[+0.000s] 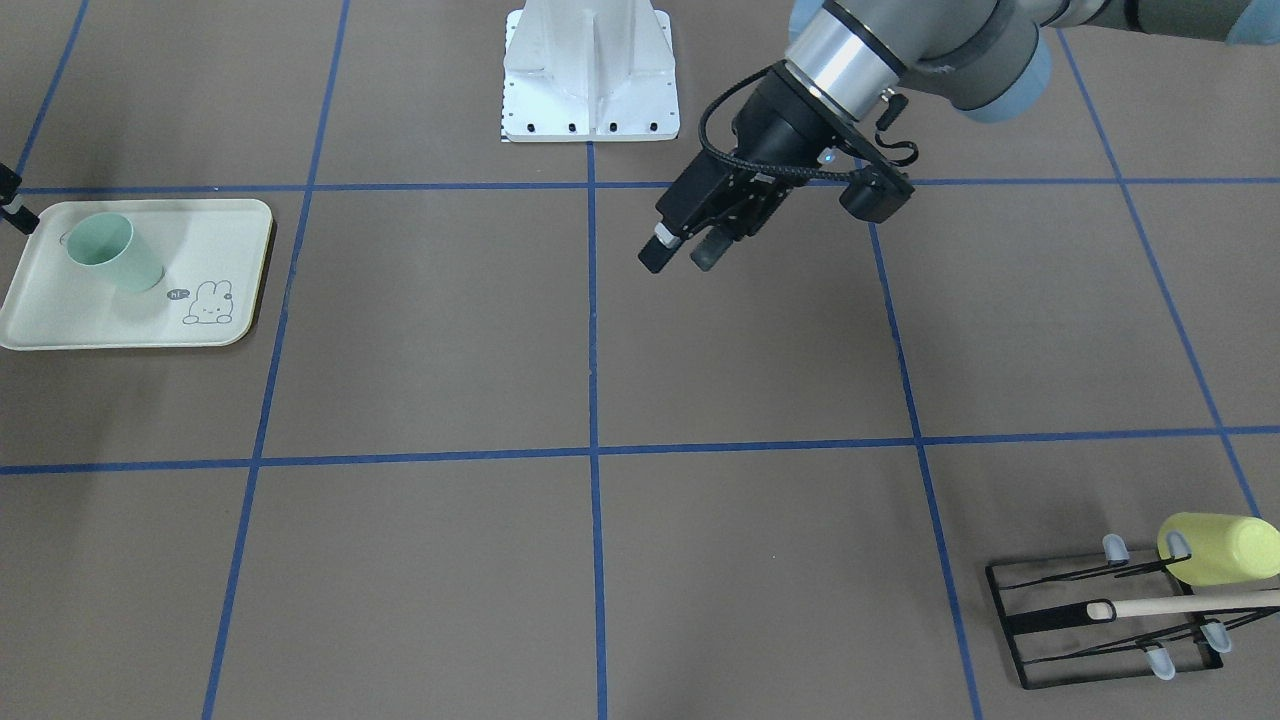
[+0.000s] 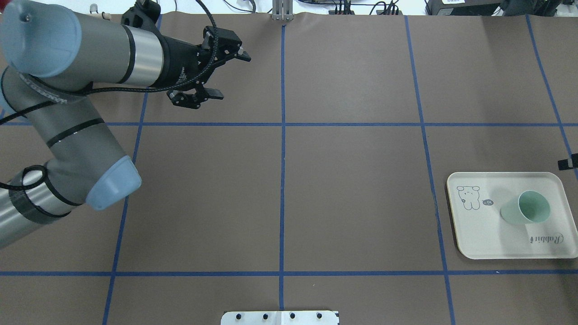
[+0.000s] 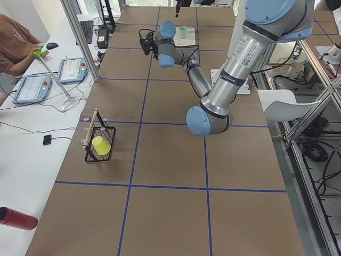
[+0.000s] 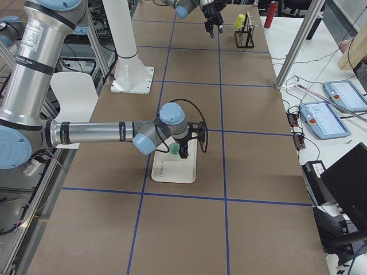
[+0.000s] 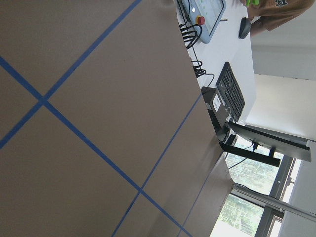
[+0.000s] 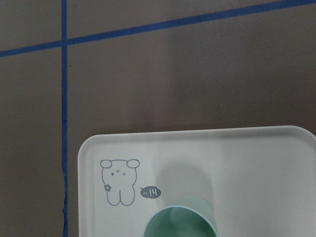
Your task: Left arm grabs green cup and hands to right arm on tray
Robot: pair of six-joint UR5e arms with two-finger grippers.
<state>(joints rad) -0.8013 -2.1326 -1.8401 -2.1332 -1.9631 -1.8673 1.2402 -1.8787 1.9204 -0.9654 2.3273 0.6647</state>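
You have a brown table (image 2: 352, 189) with a black wire rack (image 1: 1040, 617) holding a yellow-green cup (image 1: 1225, 548) on its side, well apart from the tray (image 2: 483, 239). On the tray the green cup (image 2: 528, 208) stands upright, long axis vertical, mouth up. The left gripper (image 1: 685, 250) hangs tilted over bare table, jaws wide apart and empty. The right gripper (image 4: 183, 150) hovers by the cup, and you cannot tell its jaws

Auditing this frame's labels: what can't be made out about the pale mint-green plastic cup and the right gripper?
- Right gripper: cut off by the overhead and front-facing views' edges; open or shut unclear.
- Pale mint-green plastic cup: cropped by the right wrist view's bottom edge; partly hidden behind that gripper in the exterior right view.
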